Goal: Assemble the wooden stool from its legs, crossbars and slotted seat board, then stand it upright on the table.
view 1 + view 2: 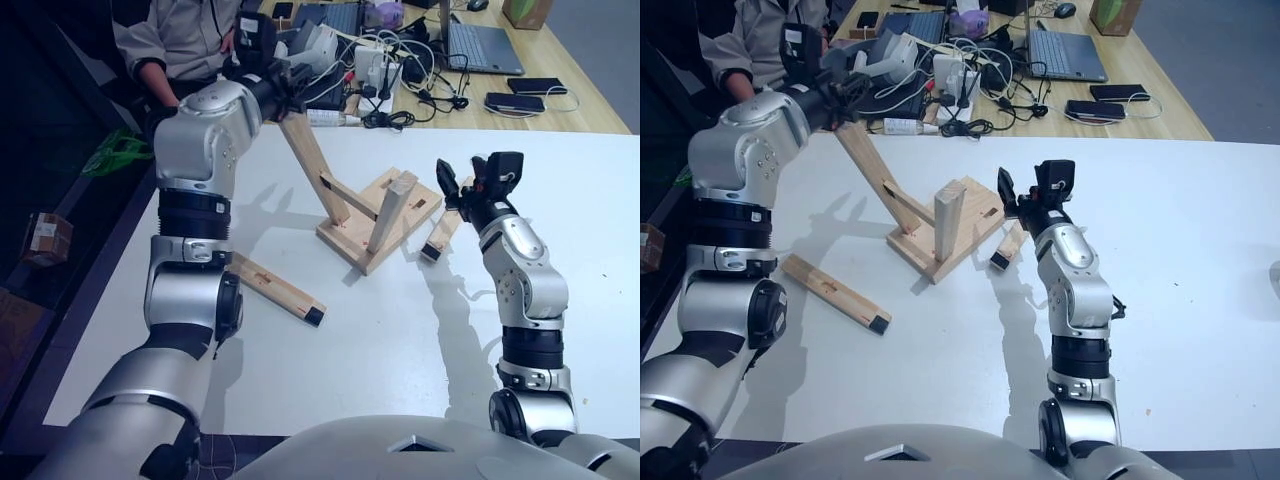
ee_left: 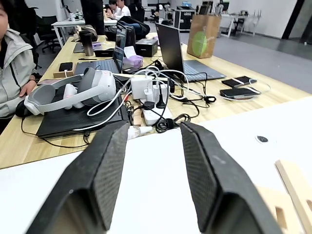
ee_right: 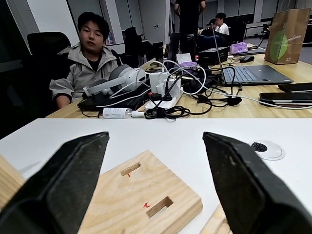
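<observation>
The slotted seat board (image 1: 350,245) lies flat mid-table, also seen close in the right wrist view (image 3: 146,195). One wooden leg (image 1: 310,155) leans out of it toward the back left, with a crossbar (image 1: 355,195) about halfway up it. A second leg (image 1: 392,205) stands upright in the board. My left gripper (image 1: 295,80) is raised at the leaning leg's top end, open, with nothing between its fingers (image 2: 105,180). My right gripper (image 1: 462,185) is open just right of the board, above a loose leg (image 1: 440,235). Another loose wooden piece (image 1: 275,285) lies on the table's left side.
Behind the white table (image 1: 560,300) runs a wooden desk (image 1: 570,95) with laptops, a headset (image 2: 73,92), a power strip, cables and phones. A person sits at its left end. A round cable grommet (image 3: 263,148) is set in the table's far right part.
</observation>
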{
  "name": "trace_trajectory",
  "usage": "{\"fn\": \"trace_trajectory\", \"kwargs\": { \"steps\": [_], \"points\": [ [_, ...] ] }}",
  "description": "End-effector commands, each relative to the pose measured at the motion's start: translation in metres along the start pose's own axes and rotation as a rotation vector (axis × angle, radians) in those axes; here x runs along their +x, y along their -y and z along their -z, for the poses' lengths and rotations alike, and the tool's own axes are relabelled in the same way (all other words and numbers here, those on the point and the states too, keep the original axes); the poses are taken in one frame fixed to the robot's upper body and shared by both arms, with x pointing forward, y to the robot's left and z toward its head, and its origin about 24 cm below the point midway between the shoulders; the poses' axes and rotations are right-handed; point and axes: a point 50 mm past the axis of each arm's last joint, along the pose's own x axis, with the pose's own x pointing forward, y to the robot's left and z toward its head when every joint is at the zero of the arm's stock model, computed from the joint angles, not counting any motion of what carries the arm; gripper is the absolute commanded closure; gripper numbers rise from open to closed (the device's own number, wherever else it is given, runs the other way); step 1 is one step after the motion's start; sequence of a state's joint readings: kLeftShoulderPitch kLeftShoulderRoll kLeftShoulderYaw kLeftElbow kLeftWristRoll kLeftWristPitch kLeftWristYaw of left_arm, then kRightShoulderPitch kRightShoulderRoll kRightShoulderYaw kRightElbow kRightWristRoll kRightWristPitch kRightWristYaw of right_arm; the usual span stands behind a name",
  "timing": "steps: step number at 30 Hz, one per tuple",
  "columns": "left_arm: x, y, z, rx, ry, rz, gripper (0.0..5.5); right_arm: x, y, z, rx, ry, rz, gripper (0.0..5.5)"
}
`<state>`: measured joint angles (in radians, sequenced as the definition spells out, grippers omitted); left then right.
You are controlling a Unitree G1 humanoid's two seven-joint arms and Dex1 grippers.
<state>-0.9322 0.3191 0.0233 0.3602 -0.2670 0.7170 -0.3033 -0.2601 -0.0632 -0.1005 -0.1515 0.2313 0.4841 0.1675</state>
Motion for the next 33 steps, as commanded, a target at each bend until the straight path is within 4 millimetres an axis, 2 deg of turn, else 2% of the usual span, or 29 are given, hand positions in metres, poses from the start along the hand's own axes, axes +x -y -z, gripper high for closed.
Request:
{"fn": "trace_trajectory", "kwargs": {
  "steps": [1,2,4,5,6,7,9,12,14,17,21,24,28,30,32,33],
  "points": [
    [0.004,0.014,0.023,-0.034,-0.097,0.036,3.56,-0.003,-0.006,0.004,0.023,-0.018,0.002,1.93],
    [0.0,0.009,0.01,-0.022,-0.045,0.012,3.56,-0.003,-0.006,0.004,0.025,-0.018,0.002,1.93],
    [-0.016,0.0,-0.039,-0.029,0.195,-0.046,3.56,-0.004,-0.004,0.005,0.033,-0.012,0.015,1.93],
    [-0.029,0.004,-0.064,-0.066,0.32,-0.015,3.56,-0.006,-0.003,0.005,0.053,0.0,0.03,1.93],
    [-0.041,0.014,-0.079,-0.092,0.389,0.063,3.56,-0.007,-0.002,0.005,0.083,0.016,0.047,1.93],
    [-0.05,0.025,-0.083,-0.1,0.402,0.15,3.56,-0.009,-0.001,0.004,0.108,0.031,0.064,1.93],
    [-0.064,0.047,-0.063,-0.052,0.311,0.324,3.56,-0.012,-0.004,0.005,0.136,0.045,0.082,1.93],
    [-0.081,0.065,0.0,0.016,0.039,0.48,3.56,-0.016,-0.01,0.012,0.135,0.025,0.083,1.93],
    [-0.079,0.065,0.03,-0.009,-0.086,0.438,3.56,-0.018,-0.013,0.015,0.137,0.012,0.071,1.93],
    [-0.065,0.056,0.05,-0.062,-0.164,0.325,3.56,-0.019,-0.016,0.016,0.138,0.004,0.054,1.93],
    [-0.054,0.063,0.05,-0.097,-0.156,0.314,3.56,-0.019,-0.018,0.016,0.134,-0.001,0.044,1.93],
    [-0.052,0.072,0.048,-0.087,-0.145,0.345,3.56,-0.018,-0.019,0.017,0.132,-0.004,0.038,1.93],
    [-0.051,0.075,0.014,-0.061,-0.013,0.357,3.56,-0.018,-0.02,0.017,0.125,-0.003,0.036,1.93],
    [-0.051,0.075,0.004,-0.053,0.018,0.36,3.56,-0.017,-0.02,0.016,0.123,-0.001,0.035,1.93],
    [-0.049,0.073,0.01,-0.056,-0.015,0.354,3.56,-0.017,-0.02,0.016,0.121,0.0,0.035,1.93],
    [-0.049,0.073,0.024,-0.083,-0.072,0.362,3.56,-0.016,-0.02,0.016,0.119,0.0,0.035,1.93]
  ]
}}
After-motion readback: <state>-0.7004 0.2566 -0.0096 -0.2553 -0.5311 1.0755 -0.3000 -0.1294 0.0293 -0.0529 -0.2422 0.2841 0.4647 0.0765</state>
